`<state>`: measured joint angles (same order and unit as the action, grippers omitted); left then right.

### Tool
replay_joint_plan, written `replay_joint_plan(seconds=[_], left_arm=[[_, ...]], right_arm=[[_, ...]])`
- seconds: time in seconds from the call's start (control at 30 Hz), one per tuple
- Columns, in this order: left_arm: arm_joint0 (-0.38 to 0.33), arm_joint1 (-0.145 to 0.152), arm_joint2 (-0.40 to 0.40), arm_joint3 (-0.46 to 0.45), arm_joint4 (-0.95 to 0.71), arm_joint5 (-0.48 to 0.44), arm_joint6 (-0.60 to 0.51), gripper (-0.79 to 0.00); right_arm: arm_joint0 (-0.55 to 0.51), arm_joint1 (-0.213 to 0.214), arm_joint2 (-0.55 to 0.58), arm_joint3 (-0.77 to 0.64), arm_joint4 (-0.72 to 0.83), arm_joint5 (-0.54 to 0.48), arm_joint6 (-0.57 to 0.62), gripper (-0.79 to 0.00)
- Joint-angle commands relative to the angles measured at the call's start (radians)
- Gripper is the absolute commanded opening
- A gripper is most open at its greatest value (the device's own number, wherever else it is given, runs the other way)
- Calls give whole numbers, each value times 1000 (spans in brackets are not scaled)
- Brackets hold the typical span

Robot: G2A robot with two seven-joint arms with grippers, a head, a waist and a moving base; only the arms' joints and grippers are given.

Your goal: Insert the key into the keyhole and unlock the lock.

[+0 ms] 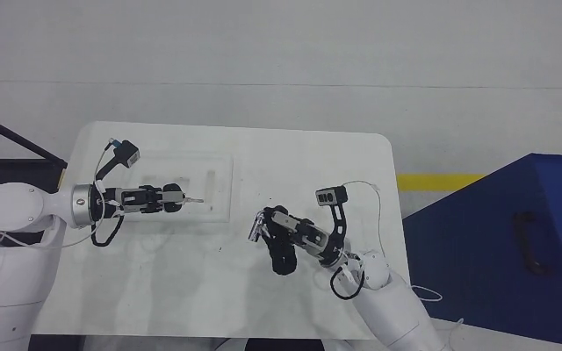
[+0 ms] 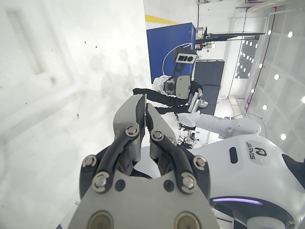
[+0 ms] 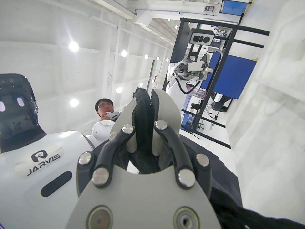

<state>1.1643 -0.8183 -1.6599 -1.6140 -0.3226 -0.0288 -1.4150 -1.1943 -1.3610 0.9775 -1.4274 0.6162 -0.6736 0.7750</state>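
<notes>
My left gripper (image 1: pixel 180 198) hovers over the white foam tray (image 1: pixel 215 180) at the table's left, shut on a thin metal key (image 1: pixel 194 200) whose tip points toward the other arm. In the left wrist view the key blade (image 2: pixel 144 114) stands edge-on between the closed fingers (image 2: pixel 128 113). My right gripper (image 1: pixel 263 225) is near the table's middle, shut on the lock by its black fabric-covered strap (image 3: pixel 141 110). The silver lock body (image 1: pixel 255 231) (image 2: pixel 196 101) hangs at that gripper's tip, facing the key, a short gap away. The keyhole is hidden.
The white table (image 1: pixel 351 167) has bare room behind and to the right of both arms. The foam tray (image 2: pixel 35 48) holds a long rectangular recess. A blue cabinet (image 1: pixel 492 246) stands beyond the table's right edge.
</notes>
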Motion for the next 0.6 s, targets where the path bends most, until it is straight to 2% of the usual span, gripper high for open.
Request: replay_joint_plan(seconds=[0.0,0.13,0.2,0.3,0.37,0.57], left_arm=[[0,0,0,0,0,0,0,-785],[0,0,0,0,0,0,0,-785],[0,0,0,0,0,0,0,-785],[0,0,0,0,0,0,0,-785],[0,0,0,0,0,0,0,-785],[0,0,0,0,0,0,0,-785]], right_arm=[[-19,-8,-16,-15,15,28,-104,-785],[-38,-21,-35,-16,-65,96,-305,-785],[-55,-29,-52,-37,-56,164,-405,-785],[-77,-36,-54,-77,-46,212,-501,-785],[-89,-39,-53,-101,-30,227,-532,-785],[-87,-39,-53,-109,-33,235,-514,-785]])
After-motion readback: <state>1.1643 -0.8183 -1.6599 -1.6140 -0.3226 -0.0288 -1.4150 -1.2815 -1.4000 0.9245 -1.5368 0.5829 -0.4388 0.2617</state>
